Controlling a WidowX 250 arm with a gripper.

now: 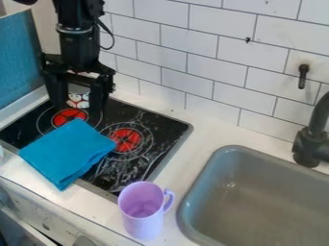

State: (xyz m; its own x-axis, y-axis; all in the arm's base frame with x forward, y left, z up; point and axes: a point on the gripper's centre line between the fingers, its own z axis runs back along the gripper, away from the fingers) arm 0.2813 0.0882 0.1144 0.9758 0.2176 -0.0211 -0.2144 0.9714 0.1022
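Blue cloth (67,151) lies folded in a flat, roughly square pad across the front of the black stovetop (143,126), one corner reaching onto a red burner mark (69,116) and the near edge passing the rim onto the counter (193,132); lying so flat, it seems steady to me, its layers keeping it compact; my gripper (80,106) hangs just beyond its far corner, fingers pointing down and spread wide, with nothing between them that I can make out; I judge that this spread leaves room around a soft edge, though I cannot tell how high the tips sit; the purple mug (143,226) stands upright on the counter between stovetop and sink (257,202), base down for balance, handle towards the basin
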